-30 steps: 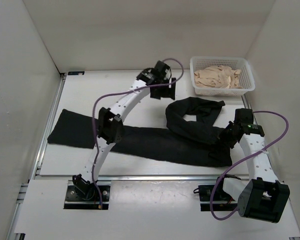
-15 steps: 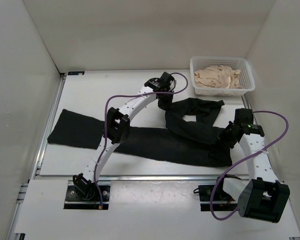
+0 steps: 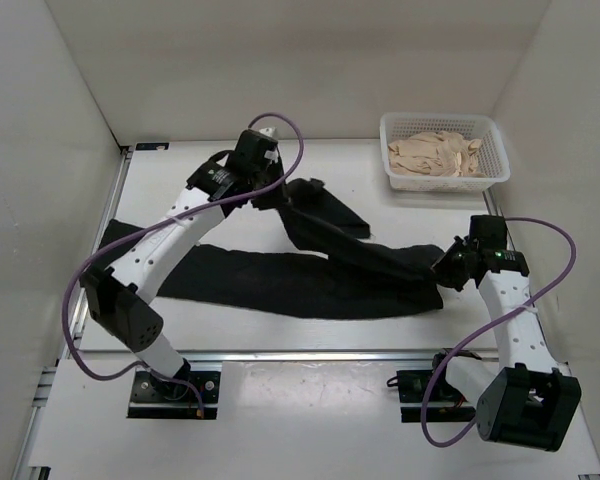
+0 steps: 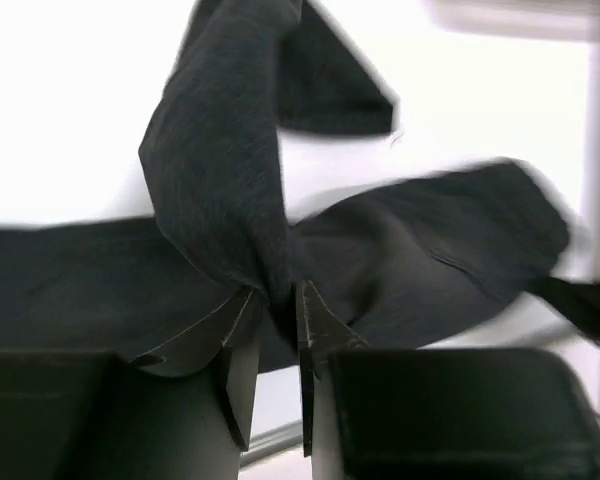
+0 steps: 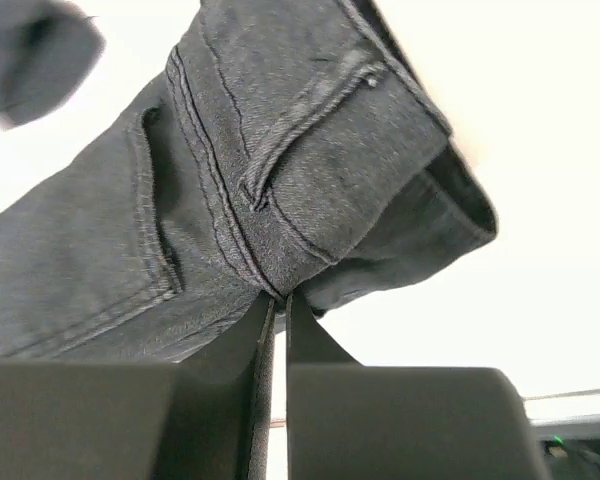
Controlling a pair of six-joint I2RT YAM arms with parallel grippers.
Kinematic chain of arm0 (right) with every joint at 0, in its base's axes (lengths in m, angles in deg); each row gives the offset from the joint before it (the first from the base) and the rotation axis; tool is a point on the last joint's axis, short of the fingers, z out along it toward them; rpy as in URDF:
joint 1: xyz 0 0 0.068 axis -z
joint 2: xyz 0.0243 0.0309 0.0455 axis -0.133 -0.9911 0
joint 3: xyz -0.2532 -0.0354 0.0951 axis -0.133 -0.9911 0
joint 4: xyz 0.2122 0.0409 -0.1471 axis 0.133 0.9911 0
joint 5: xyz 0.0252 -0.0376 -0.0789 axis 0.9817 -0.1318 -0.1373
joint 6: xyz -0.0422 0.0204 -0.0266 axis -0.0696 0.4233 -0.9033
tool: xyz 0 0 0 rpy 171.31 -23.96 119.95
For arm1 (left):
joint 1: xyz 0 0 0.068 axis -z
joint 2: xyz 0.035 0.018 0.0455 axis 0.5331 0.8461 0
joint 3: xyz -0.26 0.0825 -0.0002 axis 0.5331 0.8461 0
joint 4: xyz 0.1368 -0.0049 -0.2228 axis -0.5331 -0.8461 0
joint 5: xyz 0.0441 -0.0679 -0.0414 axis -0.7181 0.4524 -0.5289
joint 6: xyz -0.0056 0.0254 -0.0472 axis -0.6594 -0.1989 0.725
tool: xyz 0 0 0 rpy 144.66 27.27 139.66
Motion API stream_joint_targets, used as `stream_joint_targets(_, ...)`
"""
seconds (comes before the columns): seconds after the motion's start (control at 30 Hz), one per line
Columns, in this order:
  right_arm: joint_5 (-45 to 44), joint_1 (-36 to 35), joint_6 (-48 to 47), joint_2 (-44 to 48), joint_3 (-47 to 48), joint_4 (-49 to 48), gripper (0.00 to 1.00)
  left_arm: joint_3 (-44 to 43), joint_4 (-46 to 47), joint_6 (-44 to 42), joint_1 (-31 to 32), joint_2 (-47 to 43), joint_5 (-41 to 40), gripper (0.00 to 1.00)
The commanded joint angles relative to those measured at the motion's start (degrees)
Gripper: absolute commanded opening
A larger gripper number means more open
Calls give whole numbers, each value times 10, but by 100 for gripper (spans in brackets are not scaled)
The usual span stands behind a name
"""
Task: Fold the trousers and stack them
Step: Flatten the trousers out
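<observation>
We are at the beginning: our left pincer (image 4: 275,300) is clamped on a lifted leg of the trousers (image 3: 310,288), the right pincer (image 5: 278,305) on their waist. No fold is complete.

Your overhead view is bright and evenly lit from above, with only soft, faint shadows on the white counter (image 3: 420,210). Your left wrist view is motion-blurred and blown out behind the black trousers (image 4: 220,180). Your right wrist view keeps the stitching sharp, though its background is overexposed.
</observation>
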Motion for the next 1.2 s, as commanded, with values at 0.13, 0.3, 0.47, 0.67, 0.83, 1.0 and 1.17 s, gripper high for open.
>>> stream_joint_targets(0.13,-76,12,-21,-6,-3,47,1,-9,-32,0,-50,54,-146,46)
stream_joint_targets(0.3,-76,12,-21,-6,-3,47,1,-124,-67,-5,-90,96,-187,35)
stream_joint_targets(0.47,-76,12,-21,-6,-9,41,1,-250,-100,-28,-121,208,-113,45)
stream_joint_targets(0.67,-70,12,-26,-6,-9,41,1,-305,-113,-64,-101,338,-50,46)
stream_joint_targets(0.83,-70,12,-26,-12,-9,36,1,-366,-105,-78,-77,420,-64,88)
stream_joint_targets(1.0,-65,12,-26,-17,-9,36,1,-416,-118,-85,-77,482,-15,69)
stream_joint_targets(1.17,-65,12,-26,-17,-3,36,1,-425,-152,-48,-109,405,-62,10)
